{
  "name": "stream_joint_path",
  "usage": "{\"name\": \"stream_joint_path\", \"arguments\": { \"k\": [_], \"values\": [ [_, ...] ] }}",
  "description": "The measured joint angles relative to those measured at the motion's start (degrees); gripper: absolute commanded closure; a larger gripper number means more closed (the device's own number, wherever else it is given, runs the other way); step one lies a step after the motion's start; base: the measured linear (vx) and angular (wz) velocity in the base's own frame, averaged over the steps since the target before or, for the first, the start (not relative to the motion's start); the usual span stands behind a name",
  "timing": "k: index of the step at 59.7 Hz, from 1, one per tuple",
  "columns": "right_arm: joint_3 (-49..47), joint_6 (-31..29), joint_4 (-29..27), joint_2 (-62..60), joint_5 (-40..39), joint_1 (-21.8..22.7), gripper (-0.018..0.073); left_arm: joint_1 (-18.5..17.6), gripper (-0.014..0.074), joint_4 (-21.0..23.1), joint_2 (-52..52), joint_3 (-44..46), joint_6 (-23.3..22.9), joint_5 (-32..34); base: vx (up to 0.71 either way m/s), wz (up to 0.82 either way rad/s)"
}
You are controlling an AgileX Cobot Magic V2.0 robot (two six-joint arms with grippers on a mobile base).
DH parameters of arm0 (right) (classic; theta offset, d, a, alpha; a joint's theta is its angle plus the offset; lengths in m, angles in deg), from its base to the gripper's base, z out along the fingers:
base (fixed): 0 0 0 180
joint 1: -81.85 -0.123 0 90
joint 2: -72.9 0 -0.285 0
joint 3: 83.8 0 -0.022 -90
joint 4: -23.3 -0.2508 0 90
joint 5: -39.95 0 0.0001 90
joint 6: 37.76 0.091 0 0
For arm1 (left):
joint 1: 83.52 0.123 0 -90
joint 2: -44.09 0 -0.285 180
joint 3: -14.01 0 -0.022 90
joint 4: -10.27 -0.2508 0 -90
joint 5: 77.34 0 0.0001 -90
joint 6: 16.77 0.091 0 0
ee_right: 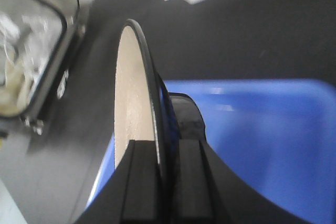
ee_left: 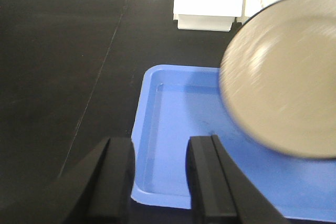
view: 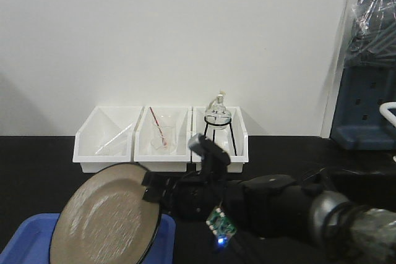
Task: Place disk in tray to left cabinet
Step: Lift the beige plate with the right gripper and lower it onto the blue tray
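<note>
The tray [ee_left: 173,129] is lying beneath both pincers. The disk [view: 105,217] is tilting steeply above it, with the right gripper [ee_right: 161,150] clamping its rim. The left gripper [ee_left: 160,142] is hovering with jaws apart, empty. Judged step: loading the tray. Next move: levelling the disk and lowering it flat.

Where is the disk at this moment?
In the front view the disk is at lower left, tilted over the blue tray, its rim clamped by the right gripper, before the white bins.
</note>
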State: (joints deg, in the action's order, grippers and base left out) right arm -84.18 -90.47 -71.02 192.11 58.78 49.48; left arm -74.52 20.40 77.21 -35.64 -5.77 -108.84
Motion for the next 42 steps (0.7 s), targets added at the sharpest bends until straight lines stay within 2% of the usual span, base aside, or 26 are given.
{"name": "stream_joint_path", "arguments": {
  "k": [11, 26, 34, 42],
  "values": [
    [-3.0, -0.1, -0.2, 7.4, 0.3, -3.1, 0.0555, 0.0, 0.0205, 0.0, 0.0, 0.0, 0.0, 0.0, 0.00, 0.00],
    [-3.8, -0.5, -2.2, 11.7, 0.1, -3.2, 0.0503, 0.0, 0.0205, 0.1, 0.0, 0.0, 0.0, 0.0, 0.00, 0.00],
    [-4.0, -3.4, -3.0, 12.5, 0.4, -3.2, 0.0405, 0.0, 0.0205, 0.1, 0.0, 0.0, 0.0, 0.0, 0.00, 0.00],
    [-4.1, -6.8, 0.4, 12.7, 0.1, -3.1, 0.0251, 0.0, 0.0205, 0.1, 0.0, 0.0, 0.0, 0.0, 0.00, 0.00]
  ]
}}
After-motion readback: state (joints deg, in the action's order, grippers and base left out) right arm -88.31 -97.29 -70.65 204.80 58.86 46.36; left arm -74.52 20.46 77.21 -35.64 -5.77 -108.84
